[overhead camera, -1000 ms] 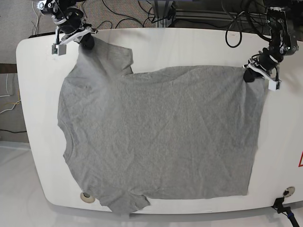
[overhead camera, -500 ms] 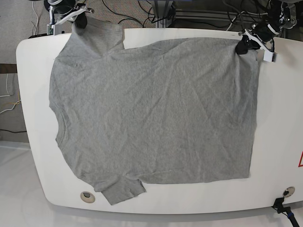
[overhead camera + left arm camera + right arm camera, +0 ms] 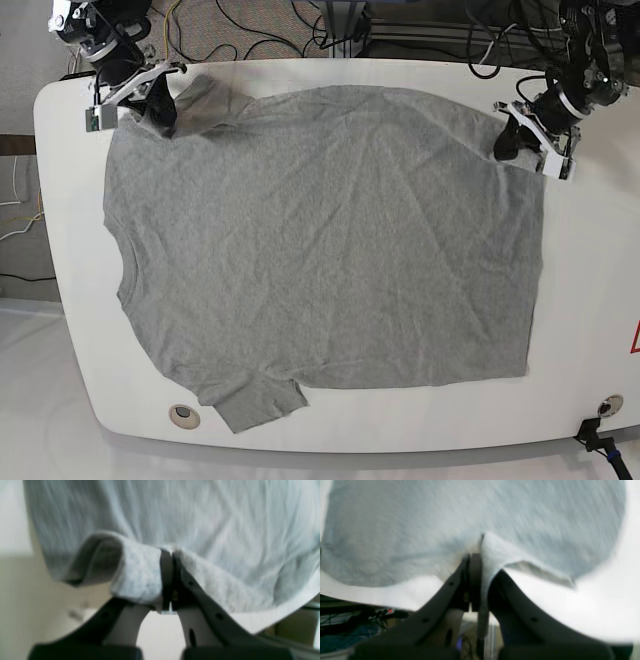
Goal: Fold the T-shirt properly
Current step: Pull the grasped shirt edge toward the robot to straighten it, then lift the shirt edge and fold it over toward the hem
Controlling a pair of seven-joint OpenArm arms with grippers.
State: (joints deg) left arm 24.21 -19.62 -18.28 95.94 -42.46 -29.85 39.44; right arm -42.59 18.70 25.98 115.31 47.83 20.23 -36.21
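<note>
Both pairs of jaws are pressed together, and each pair pinches a bit of the T-shirt (image 3: pixel 320 250). The left gripper (image 3: pixel 507 140) sits at the far right corner of the table (image 3: pixel 590 300) in the base view. Its arm reaches in from the back edge and bends down to the cloth. It pinches the far corner of the shirt's bottom hem. In the left wrist view, the grey cloth (image 3: pixel 175 525) curls over the left gripper (image 3: pixel 172 580) on both sides. The right gripper (image 3: pixel 160 100) sits at the far left corner of the table. It pinches the far sleeve, and the cloth is bunched up there. In the right wrist view, a fold of cloth (image 3: pixel 480 517) runs between the tips of the right gripper (image 3: pixel 477 565). The shirt is spread out, with its far side held up and only its near part lying flat, covering most of the table. Its near sleeve lies at the front edge.
</note>
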